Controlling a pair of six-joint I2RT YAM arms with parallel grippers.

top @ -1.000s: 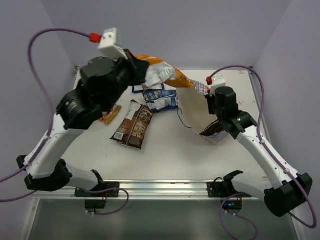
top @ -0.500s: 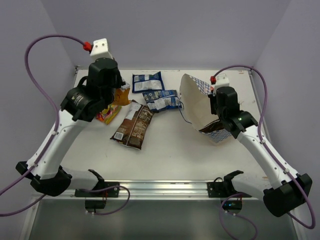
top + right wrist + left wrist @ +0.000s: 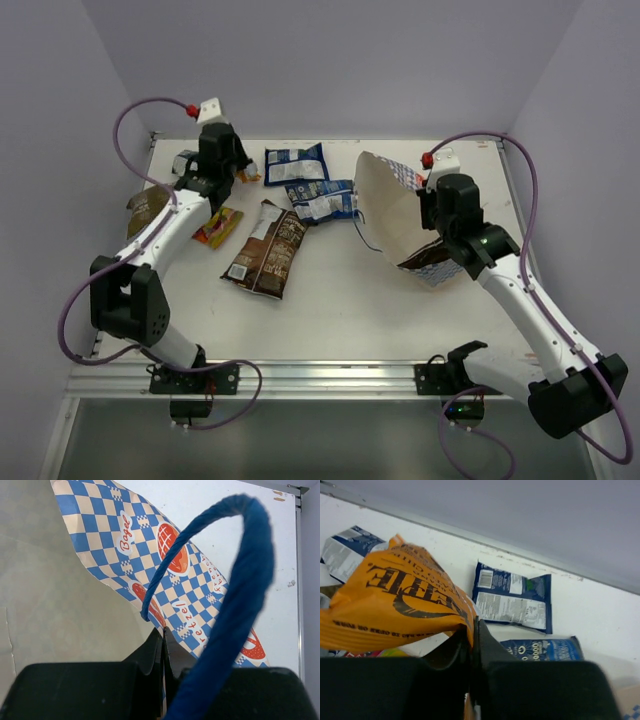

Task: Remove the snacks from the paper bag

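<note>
The paper bag [image 3: 388,210] lies tipped at right, its cream inside facing left; a dark brown chip bag [image 3: 428,260] shows at its lower end. My right gripper [image 3: 424,196] is shut on the bag's rim [image 3: 150,615], between the cream inside and the checkered outside [image 3: 195,580], with the blue cord handle [image 3: 240,580] looping in front. My left gripper [image 3: 238,178] is at the far left, shut on the edge of an orange packet [image 3: 395,605]. Loose snacks on the table: two blue-and-white packets [image 3: 296,163] [image 3: 322,198], a brown chip bag [image 3: 268,248], a red-and-yellow packet [image 3: 218,227].
An olive-tan packet [image 3: 145,205] lies at the table's left edge and another blue-and-white packet [image 3: 345,550] near the back left corner. The back wall [image 3: 330,70] stands close behind both grippers. The table's right edge [image 3: 298,580] runs beside the bag.
My left arm has swung from the bag's mouth out to the far left with the orange packet and come down, still well above the table. The right gripper has kept hold of the bag.
</note>
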